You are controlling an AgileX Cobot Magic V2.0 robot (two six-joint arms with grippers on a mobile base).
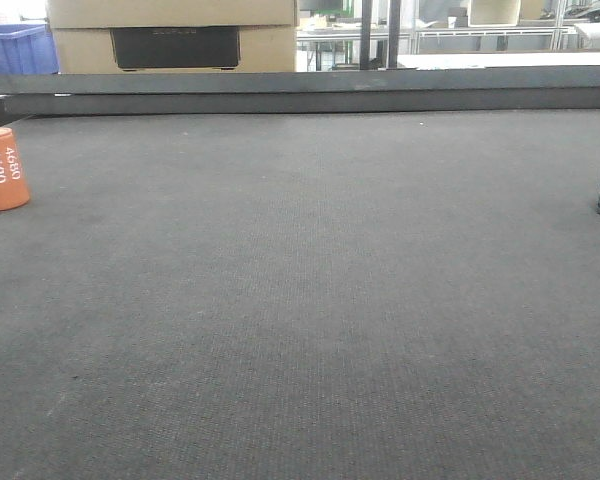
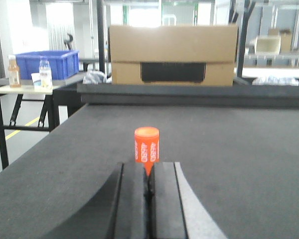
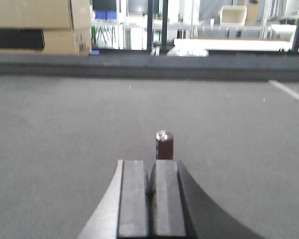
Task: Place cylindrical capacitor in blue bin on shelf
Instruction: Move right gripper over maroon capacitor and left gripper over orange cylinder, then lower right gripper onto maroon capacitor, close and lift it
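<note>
The capacitor (image 3: 164, 144) stands upright near the right edge of the desk (image 1: 300, 320). It is probably light, stiff and slick, so it is best pinched across its sides midway up. The right gripper (image 3: 150, 172) and the left gripper (image 2: 148, 172) are both closed and empty.

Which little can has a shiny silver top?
The dark cylinder in front of the right fingers; the orange cylinder has an orange top.

We see the capacitor (image 3: 164, 144) as a small dark cylinder with a silvery flat top. It stands upright on the grey mat (image 3: 65, 124), alone and well out from the far edge. In the front view it sits at the far right, partly cut off, with pale markings on its side. The bin (image 2: 47, 63) is blue plastic, upright and open-topped, on a table (image 2: 20, 89) beyond the mat's left corner.
</note>
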